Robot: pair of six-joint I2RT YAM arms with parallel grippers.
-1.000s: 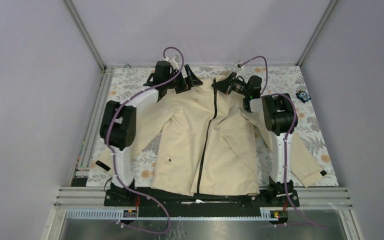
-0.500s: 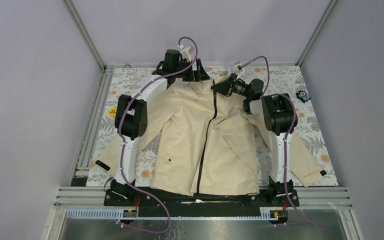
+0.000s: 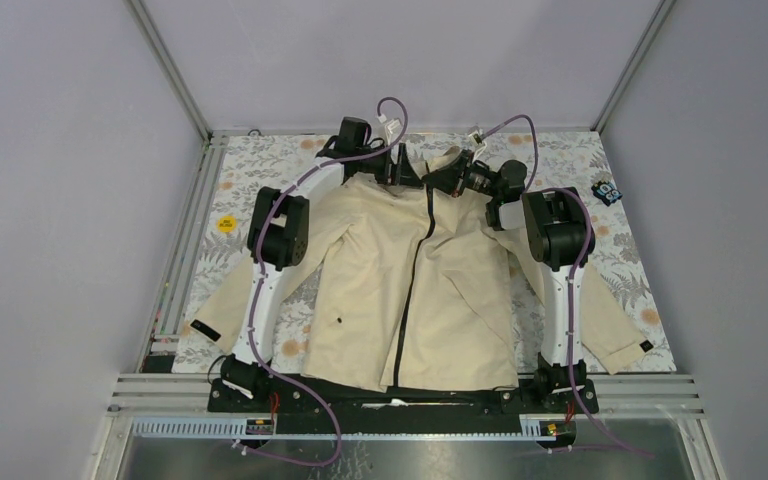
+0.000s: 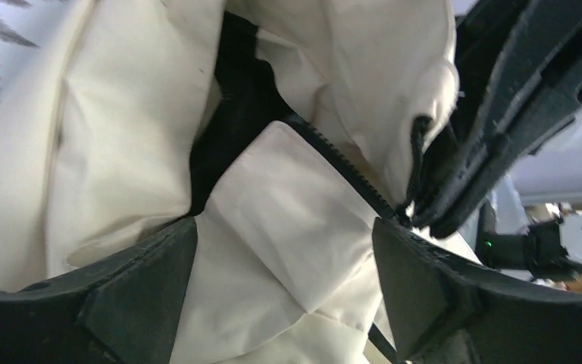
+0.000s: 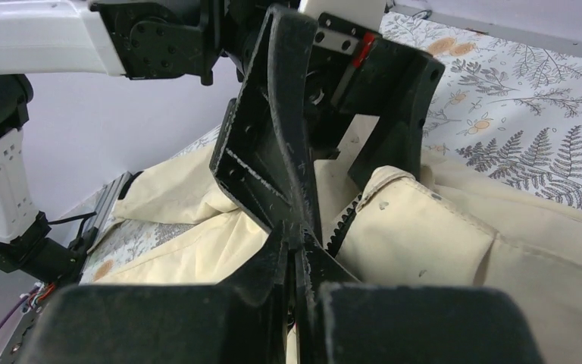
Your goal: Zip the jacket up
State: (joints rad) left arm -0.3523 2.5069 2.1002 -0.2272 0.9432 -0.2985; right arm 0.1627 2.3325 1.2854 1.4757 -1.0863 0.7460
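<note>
Clock face laid on the top view, 6 o'clock at the arm bases. The jacket lies front-up on the flowered counter. Its hem sits at 6 o'clock just beyond the bases, and its sleeves are splayed toward 8 and 4 o'clock. The cloth is thus spread flat, and each arm reaches out along one flank. The long axis runs from 6 to 12 o'clock, with the collar pointing to 12. The dark zipper follows that axis with a slight bow. It appears joined from the hem almost to the collar, so the closing stroke is judged to be near its end. At the far end both grippers meet over the collar. The right gripper, entering from about 2 o'clock, has its jaws clenched at the top of the zipper. In the right wrist view the teeth emerge just beside its closed fingertips. The slider itself is hidden, so a grip on the pull tab is inferred, not seen. The left gripper, entering from about 11 o'clock, has its jaws released and spread to either side of a collar flap. The dark lining shows just beyond that flap. Whether its fingers press the cloth cannot be told. Its placement probably serves to steady the collar against the right gripper's pull toward 12 o'clock.
</note>
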